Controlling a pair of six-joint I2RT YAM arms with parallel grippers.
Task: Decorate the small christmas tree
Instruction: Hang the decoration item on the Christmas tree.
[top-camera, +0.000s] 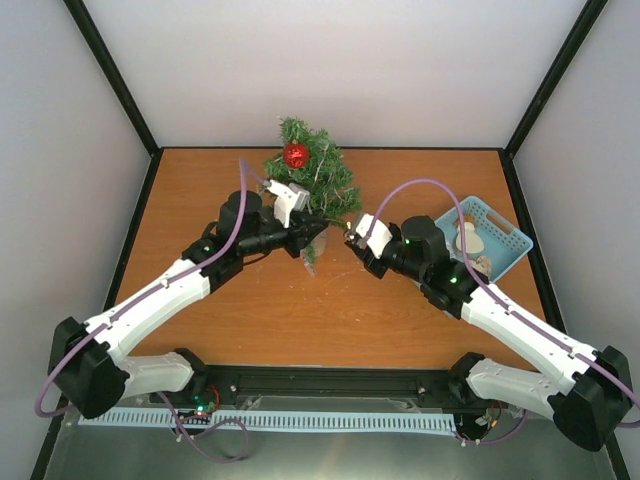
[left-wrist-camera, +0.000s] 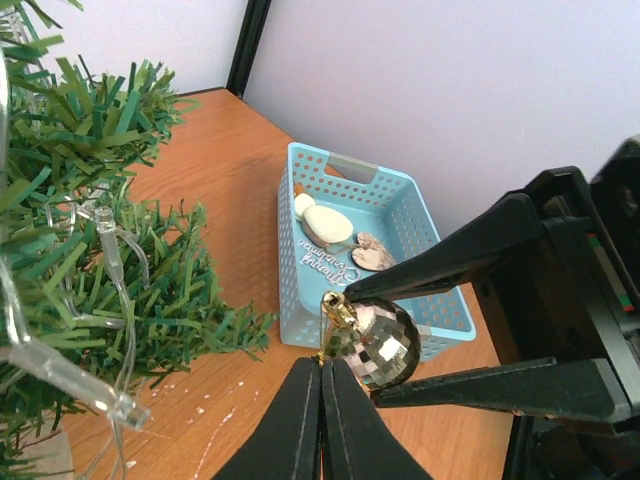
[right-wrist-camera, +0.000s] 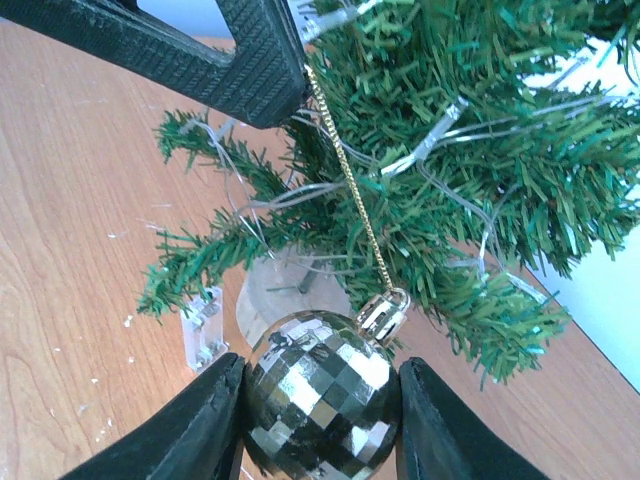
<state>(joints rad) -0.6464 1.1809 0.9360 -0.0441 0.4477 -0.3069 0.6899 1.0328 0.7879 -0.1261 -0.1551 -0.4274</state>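
Progress: red bauble (top-camera: 296, 155) hung on small christmas tree (top-camera: 318, 190).
Right gripper (right-wrist-camera: 320, 390): clamping mirror-ball bauble (left-wrist-camera: 375, 345).
Left gripper (left-wrist-camera: 321, 385): pinching its gold cord (right-wrist-camera: 350, 180).
Remaining: hang it.

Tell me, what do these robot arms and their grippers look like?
The left arm and right arm have white shells with black joints. A purple cable loops along each. The left gripper and right gripper are black, with two tapering fingers.
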